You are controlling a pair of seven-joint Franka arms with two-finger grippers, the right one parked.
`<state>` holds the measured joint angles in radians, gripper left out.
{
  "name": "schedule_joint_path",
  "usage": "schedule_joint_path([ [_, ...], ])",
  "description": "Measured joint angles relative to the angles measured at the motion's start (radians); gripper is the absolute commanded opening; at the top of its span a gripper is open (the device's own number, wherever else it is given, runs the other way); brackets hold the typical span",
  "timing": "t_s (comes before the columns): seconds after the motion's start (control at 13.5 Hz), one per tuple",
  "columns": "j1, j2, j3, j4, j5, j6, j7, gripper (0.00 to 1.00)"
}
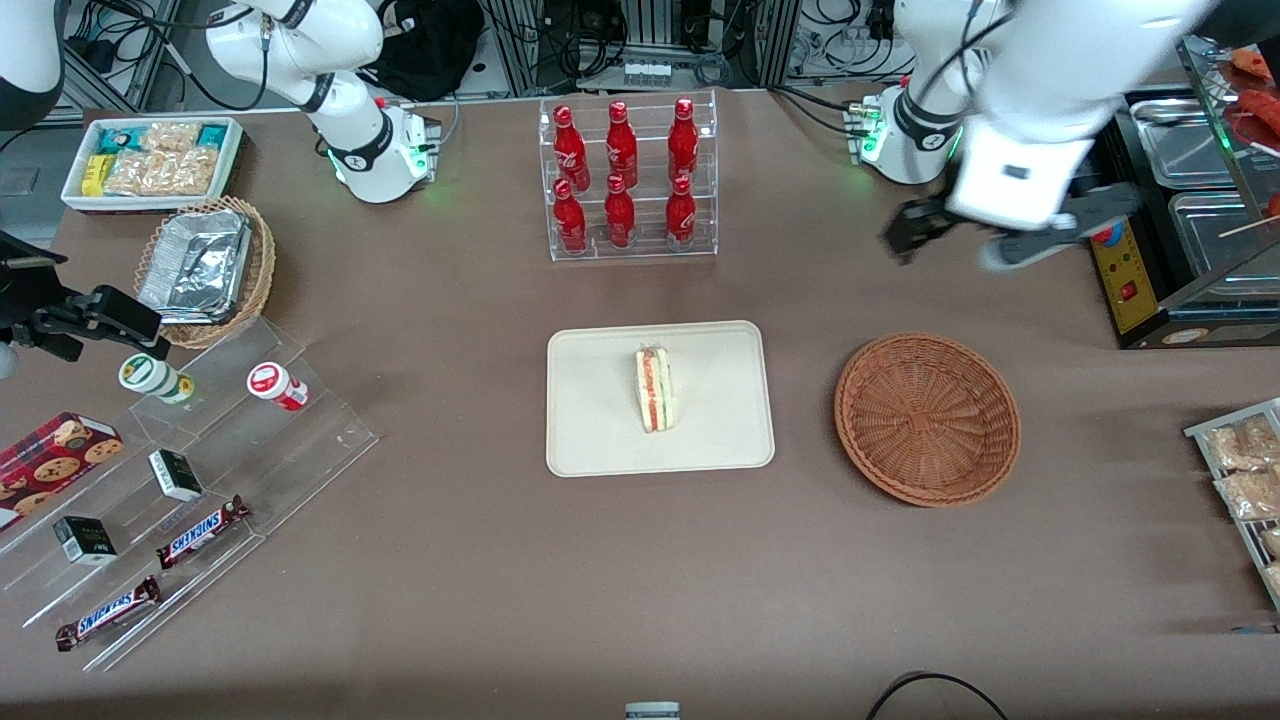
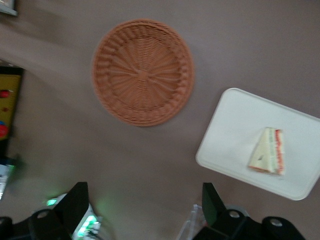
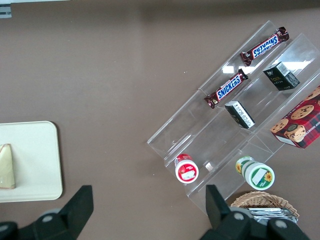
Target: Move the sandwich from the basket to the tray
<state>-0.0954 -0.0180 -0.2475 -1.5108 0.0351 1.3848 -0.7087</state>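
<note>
arm shell: glossy white, rounded, black joint bands
base: green light glowing
gripper (image 1: 955,245): black two-finger gripper, fingers spread
cables: black

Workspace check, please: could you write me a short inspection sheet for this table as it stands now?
Surface: brown table, flat.
Job's things: sandwich lies on the tray; basket holds nothing.
Clutter: bottle rack, acrylic snack steps, foil-container basket, white snack bin.
Grippers: left arm's pincer open, raised above the table, nearer the basket than the tray.
Cables: black cable at the table's front edge.
Surroundings: food warmer.
</note>
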Motion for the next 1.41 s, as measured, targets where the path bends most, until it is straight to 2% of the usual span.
schedule_joint_path([
  [0.22,0.146,-0.039,0.003,-0.013,0.000,-0.046,0.247,1.00],
  [0.44,0.205,-0.039,0.003,-0.030,0.002,-0.042,0.350,1.00],
  [1.04,0.178,0.031,0.017,0.041,0.005,-0.005,0.532,1.00],
  [1.41,0.150,0.031,0.060,0.053,0.005,0.003,0.535,1.00],
])
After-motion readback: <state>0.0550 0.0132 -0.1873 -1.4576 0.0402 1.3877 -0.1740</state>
